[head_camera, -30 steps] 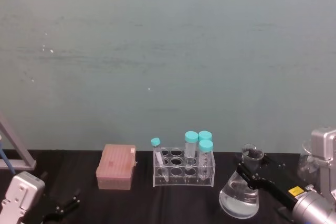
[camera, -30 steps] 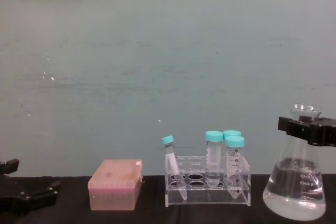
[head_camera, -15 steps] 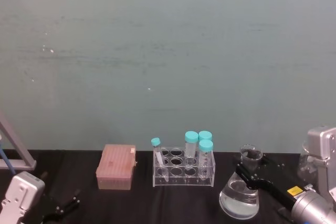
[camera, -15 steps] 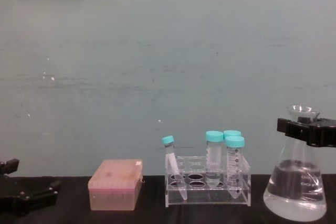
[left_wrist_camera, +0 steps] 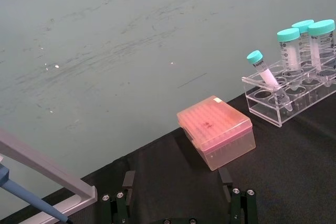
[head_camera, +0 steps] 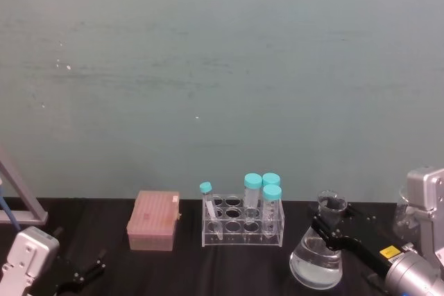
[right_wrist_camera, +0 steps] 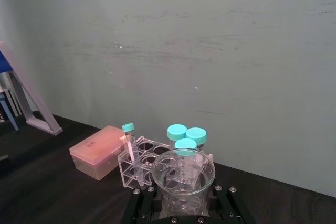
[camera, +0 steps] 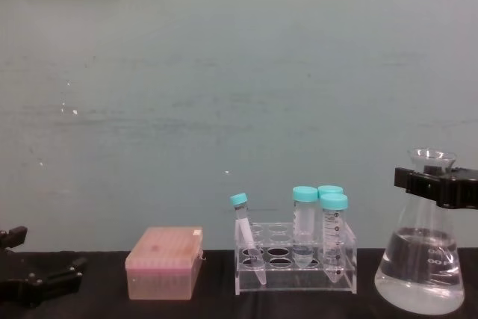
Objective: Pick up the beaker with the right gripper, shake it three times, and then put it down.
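Glass beaker (camera: 418, 278), its neck clamped just under the rim between my right gripper's (camera: 435, 186) fingers, stands right of the tube rack (camera: 295, 267); my left gripper (left_wrist_camera: 178, 205) rests low, fingers wide.

Black table (head_camera: 229, 268): pink box (head_camera: 153, 221), tube rack (head_camera: 243, 230)

Bare black desk (camera: 219, 293) opens between the pink lidded plastic box (camera: 163, 263) and the clear acrylic rack of teal-capped tubes (camera: 295, 263), which leaves a narrower gap beside the clear glass conical beaker (camera: 418, 274).
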Motion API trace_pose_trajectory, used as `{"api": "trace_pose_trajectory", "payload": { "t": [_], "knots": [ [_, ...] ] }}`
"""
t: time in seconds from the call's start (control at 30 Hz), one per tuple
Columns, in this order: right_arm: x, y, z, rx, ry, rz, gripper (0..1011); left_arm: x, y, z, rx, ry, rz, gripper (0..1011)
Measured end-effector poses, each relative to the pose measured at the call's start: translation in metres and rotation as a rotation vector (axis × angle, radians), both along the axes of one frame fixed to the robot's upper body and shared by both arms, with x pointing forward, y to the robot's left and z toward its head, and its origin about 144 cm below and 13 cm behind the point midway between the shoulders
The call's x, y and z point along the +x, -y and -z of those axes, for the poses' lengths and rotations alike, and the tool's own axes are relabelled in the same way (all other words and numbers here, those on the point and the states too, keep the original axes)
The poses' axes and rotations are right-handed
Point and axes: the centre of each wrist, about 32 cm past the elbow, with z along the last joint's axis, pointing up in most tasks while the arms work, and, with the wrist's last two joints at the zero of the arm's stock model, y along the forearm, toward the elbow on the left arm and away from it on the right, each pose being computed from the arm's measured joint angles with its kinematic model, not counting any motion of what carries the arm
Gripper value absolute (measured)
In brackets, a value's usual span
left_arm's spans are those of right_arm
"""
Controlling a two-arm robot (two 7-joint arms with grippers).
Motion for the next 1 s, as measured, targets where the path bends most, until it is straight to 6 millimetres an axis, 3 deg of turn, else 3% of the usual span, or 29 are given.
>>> {"api": "trace_pose_trajectory", "payload": {
  "t": [1.0],
  "knots": [
    [0.0, 0.0001, 0.0002, 0.0, 0.001, -0.001, 450, 0.0, 0.0, 0.0, 0.0, 0.0, 0.0, 1000]
  ]
}}
